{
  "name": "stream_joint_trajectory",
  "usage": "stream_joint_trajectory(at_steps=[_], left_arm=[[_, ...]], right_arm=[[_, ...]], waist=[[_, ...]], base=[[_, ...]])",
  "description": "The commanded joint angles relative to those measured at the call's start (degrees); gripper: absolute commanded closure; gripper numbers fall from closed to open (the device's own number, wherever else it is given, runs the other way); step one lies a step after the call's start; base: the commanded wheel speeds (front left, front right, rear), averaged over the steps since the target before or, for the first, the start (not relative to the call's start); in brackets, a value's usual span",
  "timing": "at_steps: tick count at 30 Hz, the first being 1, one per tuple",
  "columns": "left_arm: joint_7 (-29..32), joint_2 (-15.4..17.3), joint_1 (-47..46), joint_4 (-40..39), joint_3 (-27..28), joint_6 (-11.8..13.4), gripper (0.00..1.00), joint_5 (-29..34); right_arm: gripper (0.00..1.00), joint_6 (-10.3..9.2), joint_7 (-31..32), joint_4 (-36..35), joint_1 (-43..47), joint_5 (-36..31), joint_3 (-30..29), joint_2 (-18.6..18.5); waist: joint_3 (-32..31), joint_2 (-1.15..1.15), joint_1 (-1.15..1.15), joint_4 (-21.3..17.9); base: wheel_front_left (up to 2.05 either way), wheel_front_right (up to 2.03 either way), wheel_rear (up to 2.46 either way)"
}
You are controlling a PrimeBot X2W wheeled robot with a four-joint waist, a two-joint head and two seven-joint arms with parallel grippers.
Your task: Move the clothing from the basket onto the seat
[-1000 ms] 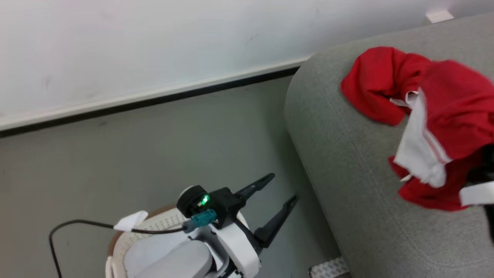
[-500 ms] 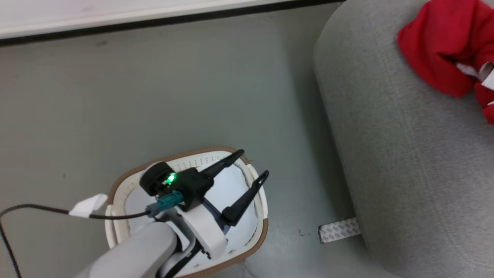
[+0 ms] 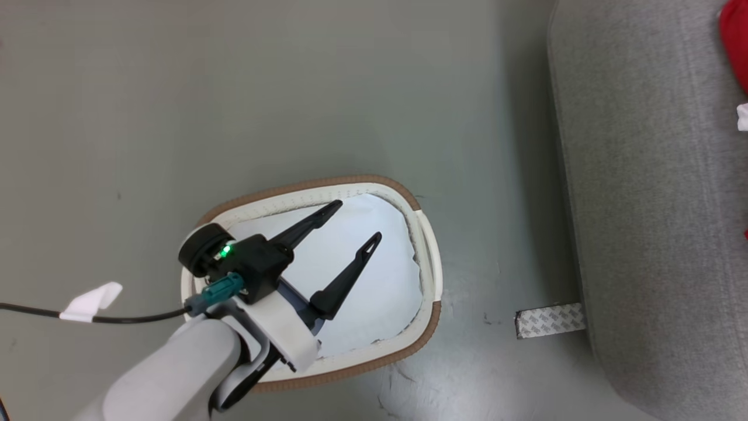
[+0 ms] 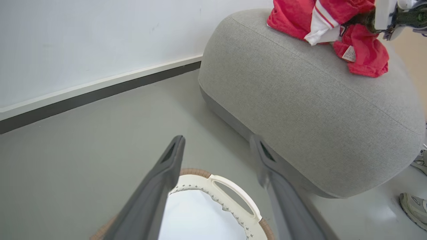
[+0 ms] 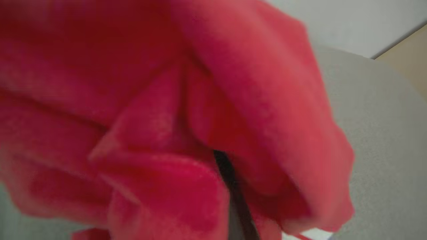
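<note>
Left jaws gape over the basket (image 3: 304, 196); right jaws, shut amid the clothing (image 4: 363, 53) on the seat (image 4: 300, 93), likely release next.

A patterned tape strip (image 3: 549, 320) lies on the grey floor (image 3: 234, 88) at four o'clock. White wall (image 4: 83, 40), dark baseboard (image 4: 100, 95); a pale shoe (image 4: 413, 208) at four o'clock.

One oval cream-white perforated plastic basket (image 3: 429, 257) with brown rim; one large light grey upholstered seat (image 3: 643, 204); one heap of red-and-white fabric clothing (image 4: 363, 56), garment number indistinguishable; one patterned silver floor strip (image 3: 549, 320).
</note>
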Motion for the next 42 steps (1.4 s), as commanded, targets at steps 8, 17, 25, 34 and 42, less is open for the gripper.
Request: stream_joint_trajectory(at_steps=[8, 17, 25, 34, 42], left_arm=[[-0.7, 0.4, -0.4, 0.6, 0.5, 0.4, 0.0, -0.5], [-1.6, -2.0, 2.5, 4.0, -0.1, 0.9, 0.0, -2.2], [-2.6, -4.4, 6.4, 7.7, 1.5, 2.4, 0.0, -4.7], [-3.1, -6.5, 11.2, 9.9, 8.4, 4.6, 0.0, -7.4], [-3.0, -7.1, 15.7, 9.3, 16.4, 5.1, 0.0, -6.3]], right_arm=[[0.76, -0.13, -0.6, 3.4, -1.5, 1.4, 2.7, 0.0], [0.0, -0.13, 0.8, 5.3, 1.8, 5.5, 11.3, -3.1], [0.0, -0.13, 0.8, -0.1, 8.9, 13.9, 19.8, -8.6], [0.0, -0.13, -2.5, -12.5, 16.2, 20.9, 23.0, -8.9], [0.0, -0.13, -7.8, -22.3, 21.7, 24.2, 23.5, -3.5]], waist=[[-0.9, 0.0, -0.01, -0.4], [-9.8, 0.0, -0.01, -1.7], [-19.3, 0.0, -0.01, -1.6], [-29.3, 0.0, -0.01, 1.4], [-34.9, 0.0, -0.01, 5.6]], base=[[0.0, 0.0, 0.0], [0.0, 0.0, 0.0], [0.0, 0.0, 0.0], [0.0, 0.0, 0.0], [0.0, 0.0, 0.0]])
